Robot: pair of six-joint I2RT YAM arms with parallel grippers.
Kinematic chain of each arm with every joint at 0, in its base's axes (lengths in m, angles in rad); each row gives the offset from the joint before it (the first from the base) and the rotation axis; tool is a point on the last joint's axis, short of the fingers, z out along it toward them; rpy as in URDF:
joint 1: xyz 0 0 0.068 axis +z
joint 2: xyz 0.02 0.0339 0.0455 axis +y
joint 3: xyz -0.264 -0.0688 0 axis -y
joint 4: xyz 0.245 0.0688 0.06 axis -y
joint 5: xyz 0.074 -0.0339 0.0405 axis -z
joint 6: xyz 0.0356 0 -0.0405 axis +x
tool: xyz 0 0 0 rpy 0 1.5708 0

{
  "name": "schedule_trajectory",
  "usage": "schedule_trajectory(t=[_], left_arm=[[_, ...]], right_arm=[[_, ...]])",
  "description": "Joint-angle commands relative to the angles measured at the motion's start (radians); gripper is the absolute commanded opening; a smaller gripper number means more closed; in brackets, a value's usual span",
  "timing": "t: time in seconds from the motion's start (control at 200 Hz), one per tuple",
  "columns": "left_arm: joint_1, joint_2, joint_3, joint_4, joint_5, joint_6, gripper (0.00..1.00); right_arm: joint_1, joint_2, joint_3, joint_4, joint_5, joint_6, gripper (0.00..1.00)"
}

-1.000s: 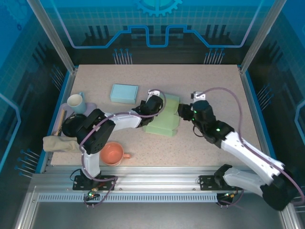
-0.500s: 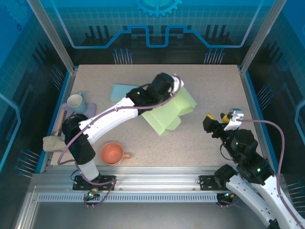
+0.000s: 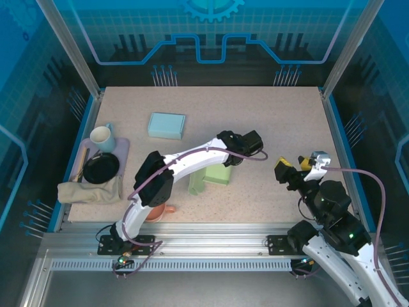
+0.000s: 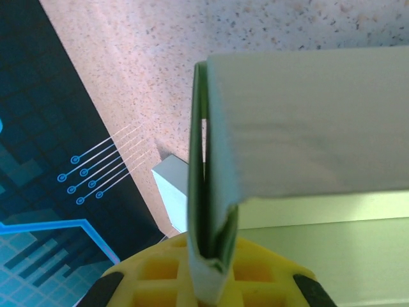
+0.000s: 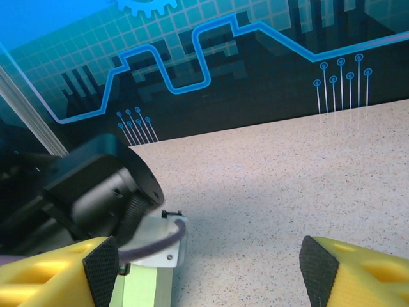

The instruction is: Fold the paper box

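Okay, we have the left gripper (image 4: 208,272) clamped hard on a doubled flap of the green paper box (image 4: 307,121). Its yellow fingers (image 4: 147,281) pinch the folded edge, and a wide panel stands just beside the pinch. From above, we place the box mid-table, partly under the left arm's forearm, with that arm reaching across from its base to the box's far-right side.

The right gripper (image 3: 294,166) is spread wide and holds nothing. We see it hanging over the bare table (image 3: 275,115), apart from the box on its left. Its wrist view looks toward the left arm's black wrist and a strip of the green box.

Further out:
- A light-blue box (image 3: 167,125) lies far-left of the paper box.
- A mug (image 3: 101,135), a black plate (image 3: 101,167) and a cloth (image 3: 89,190) sit along the left edge.
- An orange cup (image 3: 158,208) is partly under the left arm, near its base.
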Motion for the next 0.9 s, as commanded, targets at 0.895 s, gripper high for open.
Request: schedule_trajectory(t=[0.895], left_arm=[[0.116,0.329,0.124,0.125,0.099,0.019,0.05]], right_arm=[[-0.009,-0.037,-0.013,-0.013,0.026,0.009,0.78]])
